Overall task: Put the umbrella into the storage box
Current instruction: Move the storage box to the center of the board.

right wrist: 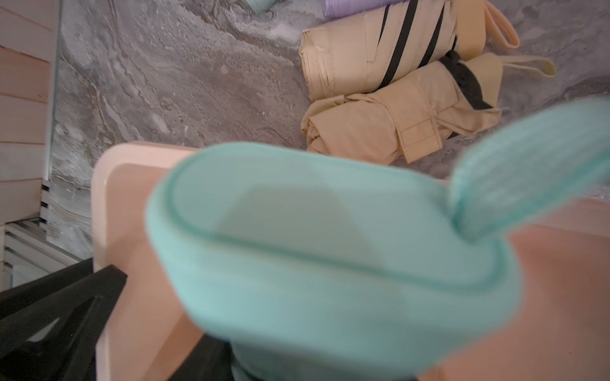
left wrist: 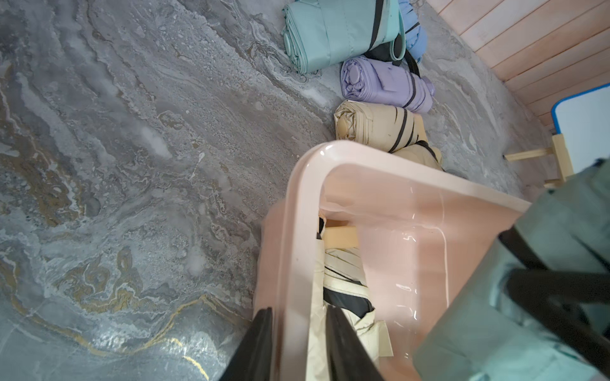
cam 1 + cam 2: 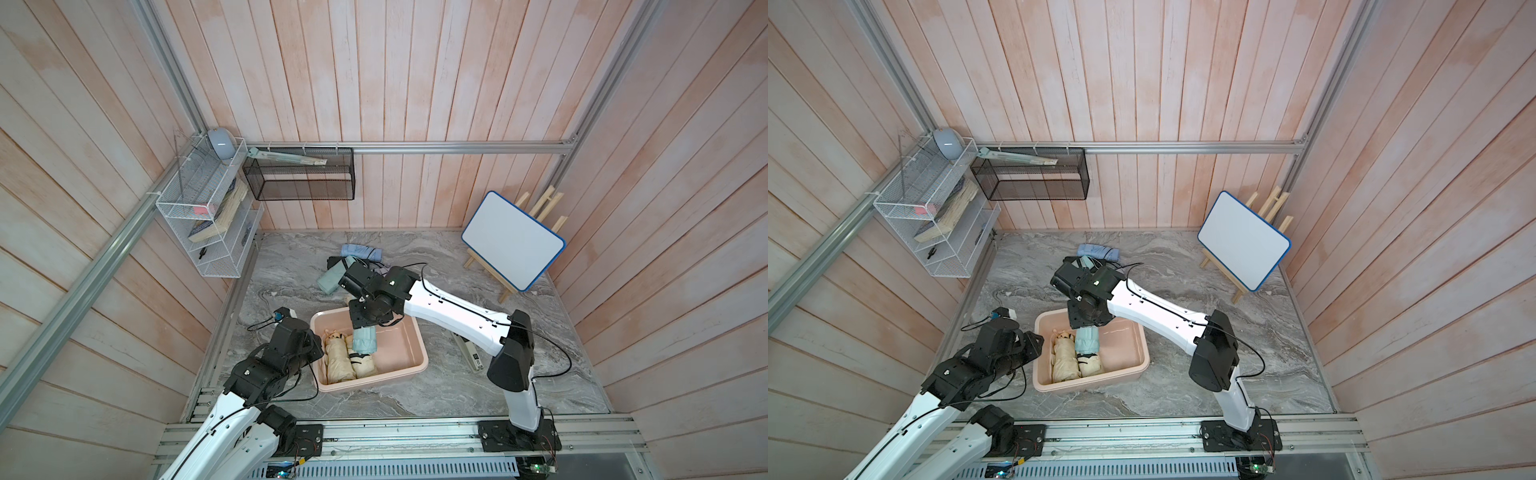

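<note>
The grey marble-patterned tabletop (image 3: 457, 374) fills the floor of your workspace. On it, close to the left arm, sits the pale pink rectangular plastic storage box (image 3: 398, 350). Two cream folded umbrellas (image 3: 338, 359) lie side by side in it, along the wall nearest that arm. Beyond the box's far side you have a loose cluster of folded umbrellas on the marble, among them a teal one (image 2: 333, 33), a lilac one (image 2: 383, 82) and a cream one (image 2: 373, 127).

Your right gripper (image 3: 363, 327) is pinching the mint-green folded fabric umbrella (image 3: 365, 340) by its upper end. The umbrella hangs nearly upright within the box's outline, its lower end down by the cream pair. You cannot tell whether it touches them.

Your left gripper (image 2: 298, 310) straddles the box's rim partway along the wall nearest it, one black finger (image 2: 260, 339) outside the wall and its partner inside. The wrist view does not show whether they are pressing the plastic.
</note>
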